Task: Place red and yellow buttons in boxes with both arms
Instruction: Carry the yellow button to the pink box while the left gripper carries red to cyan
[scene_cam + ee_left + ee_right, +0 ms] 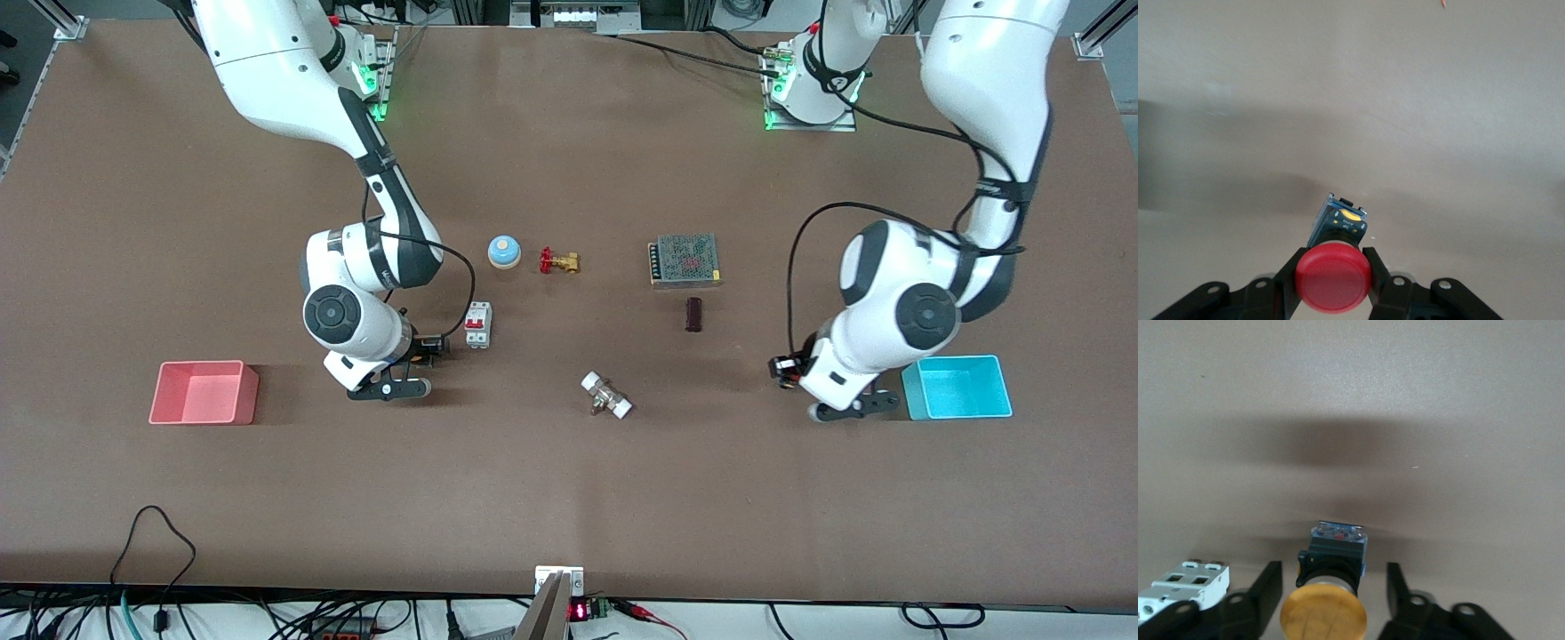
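Red button (pixel 1333 277) clamped in left gripper (pixel 1333 283); yellow button (pixel 1324 613) between right gripper's (pixel 1335 593) spread fingers, seemingly untouched

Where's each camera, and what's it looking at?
Front view: high across the table, facing both arms' bases; shows left arm, right arm, white breaker.
Left wrist view: on the left wrist, facing the table; left end effector shut on the red button.
Right wrist view: on the right wrist, facing the table; right end effector open around the yellow button.
Front and right wrist views share the white breaker.
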